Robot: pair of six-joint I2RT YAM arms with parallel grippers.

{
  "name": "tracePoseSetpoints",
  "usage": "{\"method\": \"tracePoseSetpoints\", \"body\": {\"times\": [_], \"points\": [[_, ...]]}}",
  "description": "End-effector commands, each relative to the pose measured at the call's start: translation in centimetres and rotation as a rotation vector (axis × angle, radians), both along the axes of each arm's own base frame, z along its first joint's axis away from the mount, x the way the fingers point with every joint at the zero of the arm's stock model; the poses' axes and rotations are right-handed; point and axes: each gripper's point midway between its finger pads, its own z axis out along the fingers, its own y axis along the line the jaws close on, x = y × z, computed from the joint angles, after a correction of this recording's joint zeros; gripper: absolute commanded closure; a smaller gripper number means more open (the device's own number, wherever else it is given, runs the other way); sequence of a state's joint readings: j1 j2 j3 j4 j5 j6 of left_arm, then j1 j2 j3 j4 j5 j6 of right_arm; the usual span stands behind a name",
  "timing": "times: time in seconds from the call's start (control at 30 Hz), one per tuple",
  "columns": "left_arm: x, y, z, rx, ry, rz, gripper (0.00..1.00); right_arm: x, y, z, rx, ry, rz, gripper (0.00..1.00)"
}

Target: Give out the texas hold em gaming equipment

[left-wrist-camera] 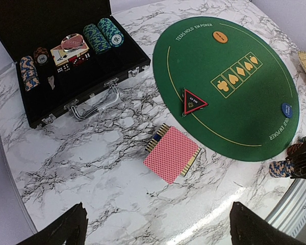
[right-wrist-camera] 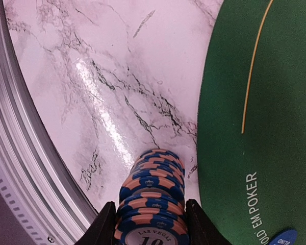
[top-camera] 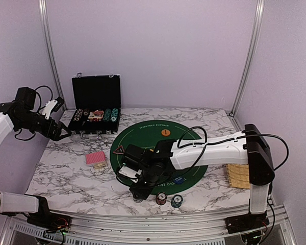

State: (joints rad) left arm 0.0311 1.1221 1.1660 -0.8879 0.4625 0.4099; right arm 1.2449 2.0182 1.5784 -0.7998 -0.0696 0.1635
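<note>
Pressing against both sides of a chip stack (right-wrist-camera: 153, 184), the right claw (right-wrist-camera: 150, 224) sits clamped on it, fingers (right-wrist-camera: 104, 227) only partly apart and flat to the chips. The stack is striped blue and orange, its top chip marked LAS VEGAS. It stands on the marble surface (right-wrist-camera: 92, 76) just beside the green mat (right-wrist-camera: 275, 127), near the front rail. The left claw (left-wrist-camera: 158, 212) hangs spread wide, holding nothing, well above the red-backed cards (left-wrist-camera: 172, 153).

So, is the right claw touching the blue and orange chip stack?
Touching. In the right wrist view, the right claw has both fingers flat against the chip stack, with no gap.
</note>
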Motion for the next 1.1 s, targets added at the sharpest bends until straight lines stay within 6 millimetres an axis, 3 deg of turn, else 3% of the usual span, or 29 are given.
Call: {"method": "tracePoseSetpoints", "body": {"times": [0.0, 0.23, 0.53, 0.87, 1.07], "points": [[-0.3, -0.2, 1.3, 0.001, -0.028, -0.018, 0.01, 0.9, 1.0, 3.9, 0.067, -0.041, -0.010, 0.79], [-0.4, -0.2, 1.3, 0.006, -0.030, -0.016, 0.01, 2.2, 1.7, 5.3, 0.081, -0.079, -0.029, 0.80], [-0.4, 0.2, 0.8, 0.029, -0.019, -0.004, 0.01, 8.6, 2.8, 5.4, 0.085, -0.132, -0.126, 0.80], [-0.3, 0.2, 0.8, 0.029, -0.016, -0.009, 0.01, 16.0, 5.3, 1.5, 0.071, -0.144, -0.223, 0.80], [-0.2, 0.1, 0.8, 0.027, -0.015, -0.015, 0.01, 18.3, 6.7, -0.9, 0.087, -0.143, -0.284, 0.80]]}}
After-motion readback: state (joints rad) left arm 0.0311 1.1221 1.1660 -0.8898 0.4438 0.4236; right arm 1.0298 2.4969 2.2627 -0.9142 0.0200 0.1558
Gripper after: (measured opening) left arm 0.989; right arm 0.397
